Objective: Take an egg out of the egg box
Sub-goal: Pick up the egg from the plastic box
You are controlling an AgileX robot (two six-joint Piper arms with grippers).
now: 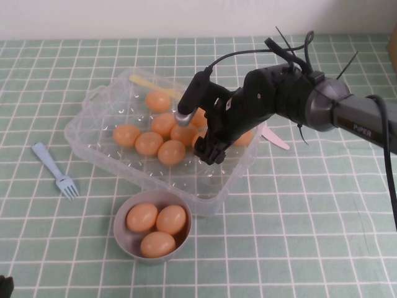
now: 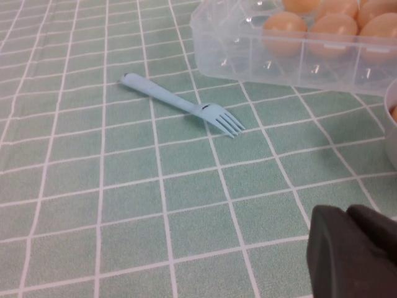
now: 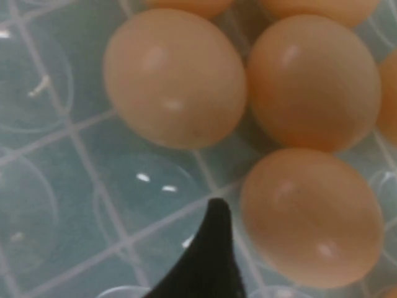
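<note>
A: From the high view, the right gripper point(image 1: 208, 151) is low inside the egg box point(image 1: 108, 108), right at the edge of the egg cluster. If it comes down off-centre it could shove an egg point(image 1: 172, 152) against its neighbours or crack it.

B: Is it gripping anything?

A: Can't tell from here; the arm hides the tips. There's also a grey bowl point(image 1: 124, 243) with three eggs near the box's front, and a blue fork point(image 1: 56, 171) on the worktop.

B: Left wrist view?

A: The left gripper point(image 2: 353, 251) is parked over the green checked worktop point(image 2: 93, 186), well apart from the box point(image 2: 236, 46). Whether it's parted or clenched isn't shown. The fork point(image 2: 183, 105) lies between it and the box.

B: And the right wrist view?

A: One dark fingertip point(image 3: 208, 261) just beside the nearest egg point(image 3: 310, 217), over an empty cup. Two more eggs sit beyond, touching. The risk, I'd say, is the finger wedging between eggs and pinching the wrong one.
</note>
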